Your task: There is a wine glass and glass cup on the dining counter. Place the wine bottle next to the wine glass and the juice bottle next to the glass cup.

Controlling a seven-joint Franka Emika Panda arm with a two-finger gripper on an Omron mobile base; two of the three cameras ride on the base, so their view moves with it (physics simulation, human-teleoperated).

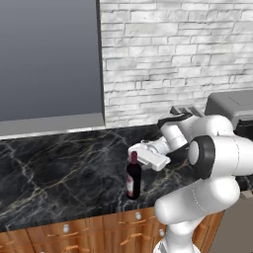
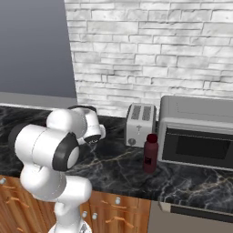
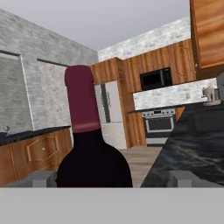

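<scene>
Juice bottle [image 2: 150, 153] in right base view; wine bottle [image 1: 133, 176] left.

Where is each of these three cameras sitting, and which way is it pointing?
Left base view: behind the arm's left, facing the wall; arm at right, gripper by the wine bottle.
Right base view: behind its right; arm at left, juice bottle, toaster.
Hand view: on the hand, looking sideways across the kitchen; finger tips flank the bottle.
Both base views share the black counter.
</scene>
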